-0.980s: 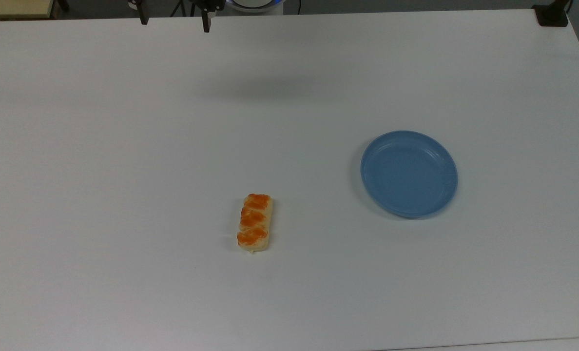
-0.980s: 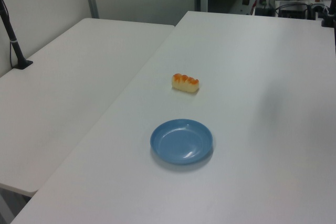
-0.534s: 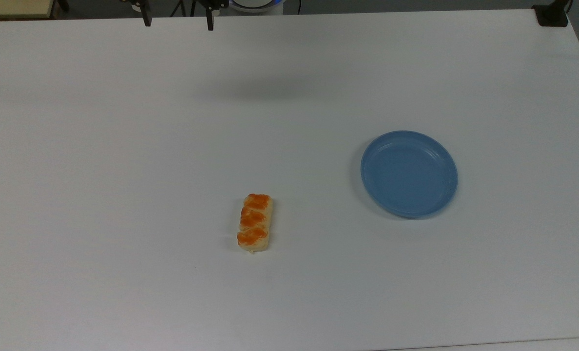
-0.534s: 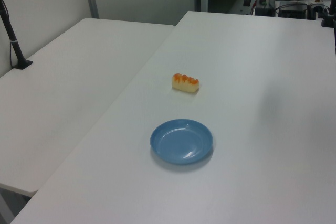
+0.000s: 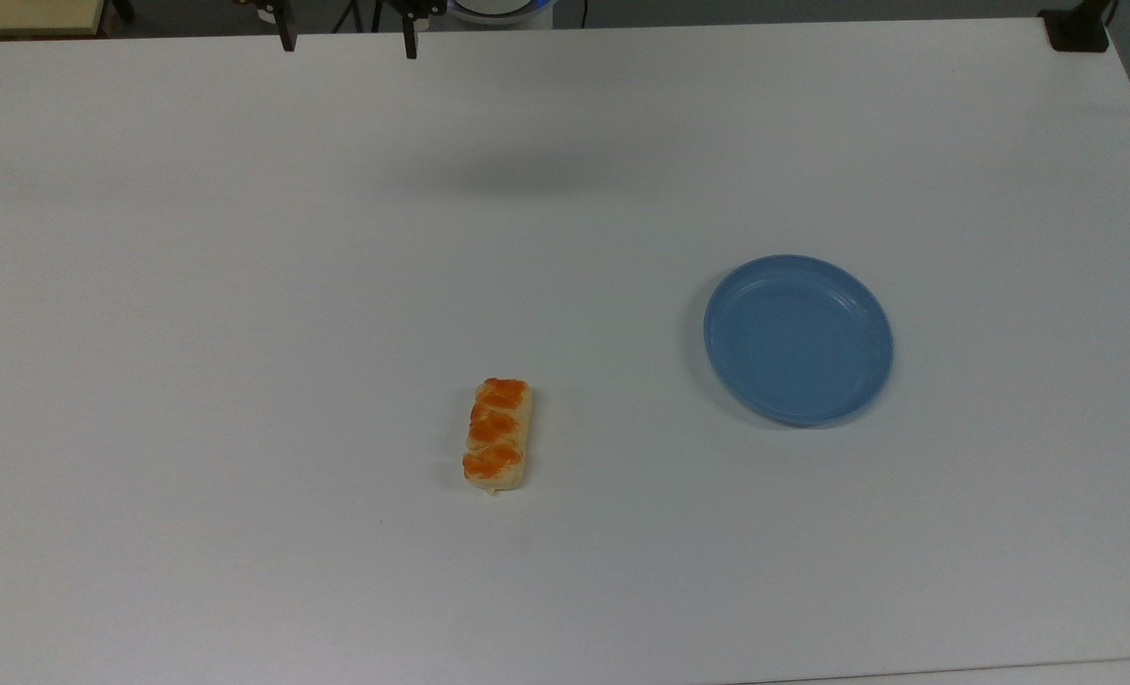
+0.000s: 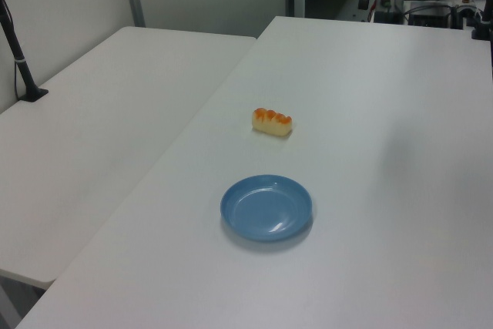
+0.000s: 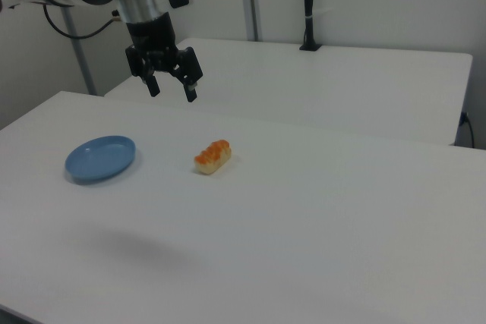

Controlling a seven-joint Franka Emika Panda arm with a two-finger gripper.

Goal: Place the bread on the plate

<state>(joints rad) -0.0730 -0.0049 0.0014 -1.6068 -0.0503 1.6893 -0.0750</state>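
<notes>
The bread [image 5: 497, 435] is a small pale loaf with three orange-brown bumps, lying flat on the white table; it also appears as the bread [image 6: 272, 121] and the bread [image 7: 212, 156]. The blue plate [image 5: 798, 339] sits bare to the top view's right of it, seen too as the plate [image 6: 266, 207] and the plate [image 7: 100, 158]. My gripper [image 7: 172, 90] hangs high above the table, open, nothing between its fingers. In the top view its two fingertips [image 5: 411, 43] poke in at the upper edge, far from the bread.
A second white table [image 6: 92, 136] adjoins on the left view's left, with a black pole [image 6: 19, 59] clamped to it. A black clamp [image 5: 1079, 29] sits at the top view's upper right corner. The arm's shadow [image 5: 517, 176] falls on the table.
The fingertips at the top view's upper edge shifted slightly right over the last second. Bread and plate have not moved.
</notes>
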